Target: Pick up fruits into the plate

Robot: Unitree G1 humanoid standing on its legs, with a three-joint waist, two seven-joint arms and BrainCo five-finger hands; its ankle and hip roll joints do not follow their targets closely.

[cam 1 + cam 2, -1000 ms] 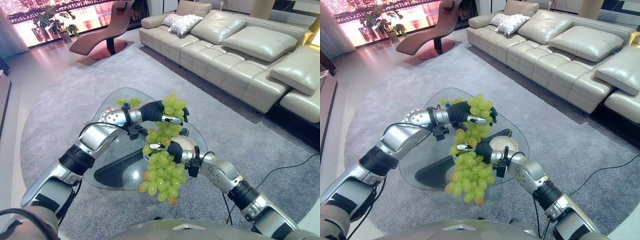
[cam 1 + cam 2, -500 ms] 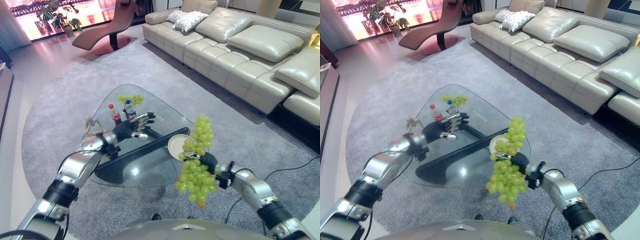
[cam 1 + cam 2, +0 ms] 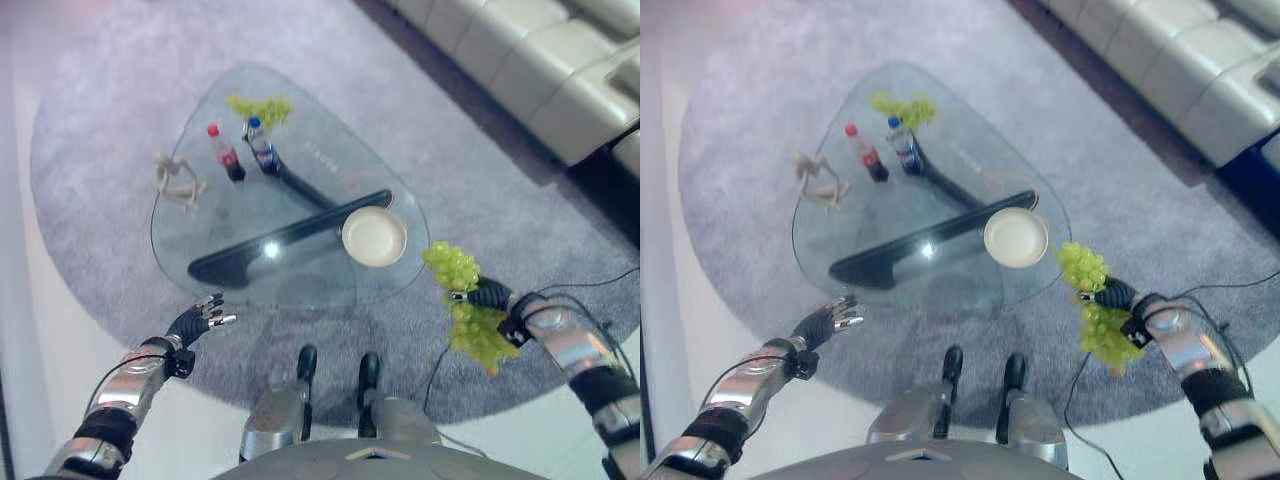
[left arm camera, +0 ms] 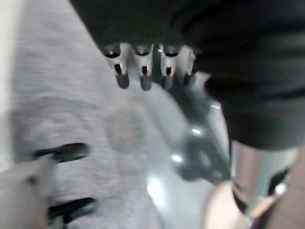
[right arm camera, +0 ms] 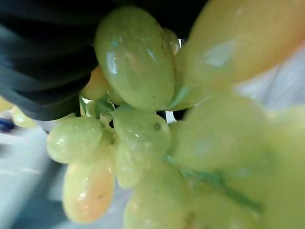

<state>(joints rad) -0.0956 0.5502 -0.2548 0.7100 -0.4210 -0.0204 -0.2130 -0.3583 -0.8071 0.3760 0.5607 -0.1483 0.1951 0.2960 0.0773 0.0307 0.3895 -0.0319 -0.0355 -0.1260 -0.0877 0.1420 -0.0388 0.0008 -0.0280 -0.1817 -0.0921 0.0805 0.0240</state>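
Green grapes (image 3: pixel 466 305) clutched in right hand (image 3: pixel 490 297), beside plate (image 3: pixel 374 237)

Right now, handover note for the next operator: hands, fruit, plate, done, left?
Right hand: shut on a grape bunch, held off the glass table's near right edge, over the rug.
Left hand: open, holds nothing, off the table's near left edge.
Plate: bare, on the table's right side.
Second grape bunch: on the far side of the table by two bottles.
Done: one bunch lifted. Left: both bunches into the plate.
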